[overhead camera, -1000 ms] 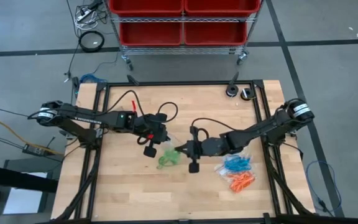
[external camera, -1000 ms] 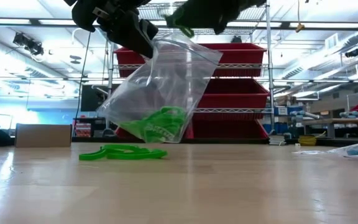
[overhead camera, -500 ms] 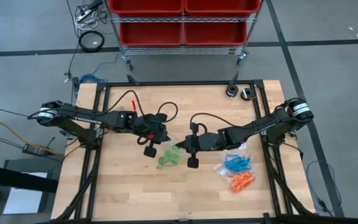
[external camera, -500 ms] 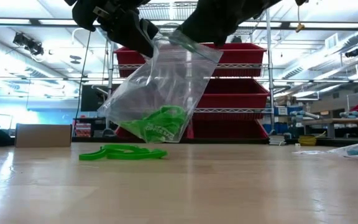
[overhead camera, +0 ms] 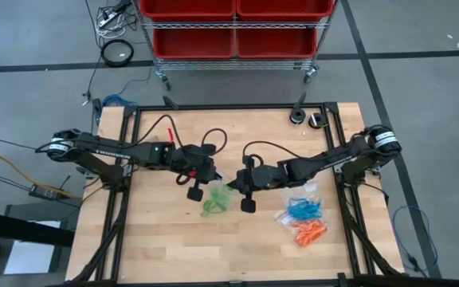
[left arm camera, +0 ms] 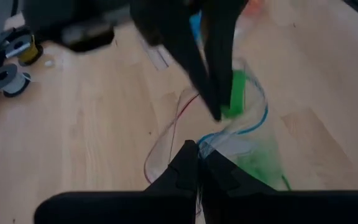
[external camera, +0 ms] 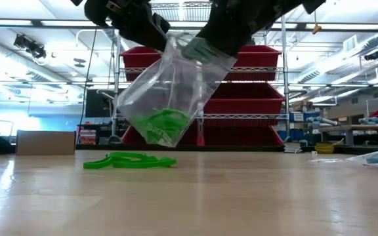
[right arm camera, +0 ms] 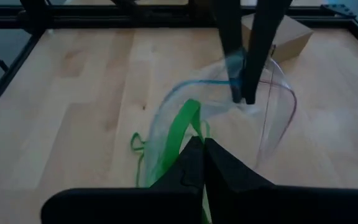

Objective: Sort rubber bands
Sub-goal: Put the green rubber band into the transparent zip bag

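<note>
Above the middle of the wooden table, a clear plastic bag hung between the two arms. The left gripper was pinched tight on one side of the bag's mouth, and the right gripper was closed on the opposite side, with a green rubber band caught at its fingertips. From table height I could see what the overhead view hid: a clump of green bands sat in the bag's bottom corner, clear of the tabletop, while more loose green bands lay flat on the table just below the bag. From overhead, a second clear bag holding blue bands showed to the right of the hanging bag, with orange bands just beside it. Beyond the table stood a wire rack with red bins, directly behind the bag.
</note>
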